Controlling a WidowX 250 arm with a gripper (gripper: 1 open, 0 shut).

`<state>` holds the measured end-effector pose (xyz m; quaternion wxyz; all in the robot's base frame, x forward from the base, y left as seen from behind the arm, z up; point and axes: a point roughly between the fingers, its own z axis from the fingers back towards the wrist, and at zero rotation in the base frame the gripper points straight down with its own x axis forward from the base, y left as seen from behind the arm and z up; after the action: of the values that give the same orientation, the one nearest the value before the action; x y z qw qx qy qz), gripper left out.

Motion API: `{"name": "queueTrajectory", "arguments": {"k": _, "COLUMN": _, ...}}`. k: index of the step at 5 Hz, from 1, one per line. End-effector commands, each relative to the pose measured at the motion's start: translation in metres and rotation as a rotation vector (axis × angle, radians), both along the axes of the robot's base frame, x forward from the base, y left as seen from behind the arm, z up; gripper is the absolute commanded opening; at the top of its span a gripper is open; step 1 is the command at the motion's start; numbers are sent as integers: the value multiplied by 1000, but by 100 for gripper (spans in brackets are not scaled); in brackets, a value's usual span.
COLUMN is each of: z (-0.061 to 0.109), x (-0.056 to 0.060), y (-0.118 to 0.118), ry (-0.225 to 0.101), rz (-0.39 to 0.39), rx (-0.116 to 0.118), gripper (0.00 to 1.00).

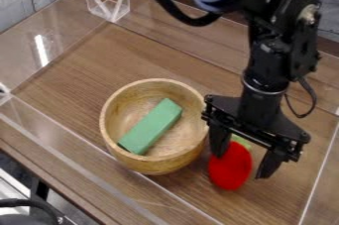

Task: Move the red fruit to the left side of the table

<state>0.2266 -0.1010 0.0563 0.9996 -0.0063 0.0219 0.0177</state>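
Strawberry (pixel 229 168), red with a leafy green top, sits on the brown wooden table (pixel 79 70) just beside the bowl (pixel 111 134), on the side away from the block. The black gripper (pixel 245 158) is low over it, its 2 fingers apart, 1 on each side of the fruit. Inside the round wooden bowl lies 1 green block (pixel 153 127), tilted against the wall.

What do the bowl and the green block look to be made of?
The bowl looks like light wood with a smooth finish, going by its pale tan colour. The green block could be plastic or foam; its even, fairly matte colour leaves that open.
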Motion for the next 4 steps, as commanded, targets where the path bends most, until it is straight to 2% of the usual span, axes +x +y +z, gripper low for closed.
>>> {"name": "queueTrajectory", "arguments": {"k": 1, "z": 10, "x": 4, "y": -2, "ry": -44, "rz": -6, "rx": -15, "gripper": 0}}
{"name": "queueTrajectory", "arguments": {"k": 2, "z": 23, "x": 5, "y": 3, "ry": -58, "rz": -2, "rx": -15, "gripper": 0}}
{"name": "queueTrajectory", "arguments": {"k": 3, "z": 43, "x": 8, "y": 8, "ry": -79, "rz": 8, "rx": -23, "gripper": 0}}
{"name": "queueTrajectory", "arguments": {"k": 4, "z": 71, "x": 13, "y": 23, "ry": -109, "rz": 40, "rx": -33, "gripper": 0}}
